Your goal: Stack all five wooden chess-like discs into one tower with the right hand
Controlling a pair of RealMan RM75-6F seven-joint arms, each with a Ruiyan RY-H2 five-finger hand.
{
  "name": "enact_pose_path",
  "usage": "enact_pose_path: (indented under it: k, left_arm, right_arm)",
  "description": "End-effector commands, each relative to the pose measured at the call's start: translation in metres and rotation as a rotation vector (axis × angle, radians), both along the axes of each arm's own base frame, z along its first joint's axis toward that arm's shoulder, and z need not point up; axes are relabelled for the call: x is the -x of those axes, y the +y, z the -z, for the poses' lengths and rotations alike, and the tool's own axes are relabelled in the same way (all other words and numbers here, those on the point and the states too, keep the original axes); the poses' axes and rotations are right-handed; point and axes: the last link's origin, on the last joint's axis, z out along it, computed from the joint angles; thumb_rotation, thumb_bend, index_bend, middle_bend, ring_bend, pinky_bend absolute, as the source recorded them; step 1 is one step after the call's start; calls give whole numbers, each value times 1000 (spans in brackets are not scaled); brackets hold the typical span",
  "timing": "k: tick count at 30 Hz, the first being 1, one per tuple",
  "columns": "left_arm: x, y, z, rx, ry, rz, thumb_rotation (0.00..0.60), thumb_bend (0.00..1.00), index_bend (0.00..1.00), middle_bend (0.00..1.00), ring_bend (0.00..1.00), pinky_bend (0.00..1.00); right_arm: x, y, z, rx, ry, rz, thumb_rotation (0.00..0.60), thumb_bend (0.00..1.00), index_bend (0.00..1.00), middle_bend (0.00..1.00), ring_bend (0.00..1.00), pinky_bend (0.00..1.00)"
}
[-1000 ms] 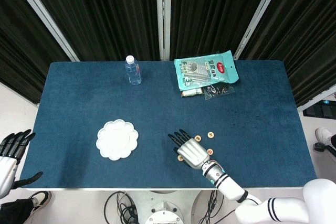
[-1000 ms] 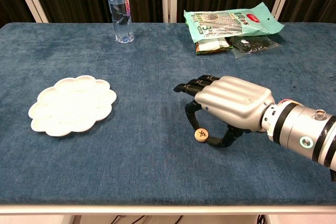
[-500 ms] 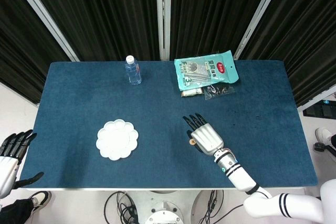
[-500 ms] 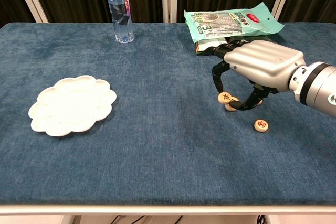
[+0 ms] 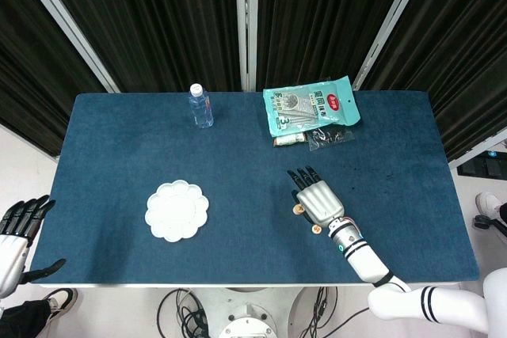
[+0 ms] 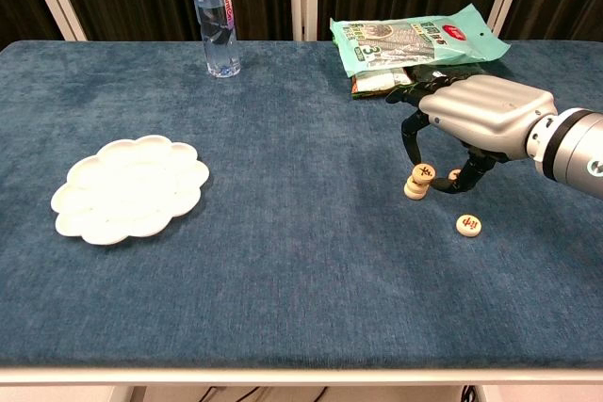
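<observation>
In the chest view, two wooden discs (image 6: 419,181) lie one on the other, the upper one sitting slightly askew. My right hand (image 6: 480,120) arches over them; its thumb and a finger hold the upper disc. A third disc (image 6: 469,225) lies alone nearer the front edge. A further disc (image 6: 454,175) peeks out behind the thumb. From the head view, the right hand (image 5: 319,198) covers most discs; the stacked pair (image 5: 299,210) and one disc (image 5: 316,229) show. My left hand (image 5: 16,227) hangs open off the table's left front corner.
A white flower-shaped palette (image 6: 130,187) lies at the left. A water bottle (image 6: 216,18) stands at the back. Green snack bags (image 6: 415,40) and a dark packet (image 6: 457,77) lie at the back right, just behind the right hand.
The right hand carried a disc from the front of the table back and right to the other discs. It is setting that disc on top of another and still holds it.
</observation>
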Motion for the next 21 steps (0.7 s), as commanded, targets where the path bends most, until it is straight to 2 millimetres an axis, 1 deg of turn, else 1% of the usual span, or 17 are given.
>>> enact_pose_path:
  k: [1, 21]
  left_arm:
    - [0, 0, 0, -1, 0, 0, 600, 0, 63, 4, 0, 0]
    - [1, 0, -1, -3, -3, -2, 600, 0, 64, 4, 0, 0]
  right_arm:
    - [0, -1, 1, 1, 3, 0, 600, 251, 542, 41, 0, 0]
    - [-1, -3, 7, -3, 8, 15, 600, 251, 534, 42, 0, 0]
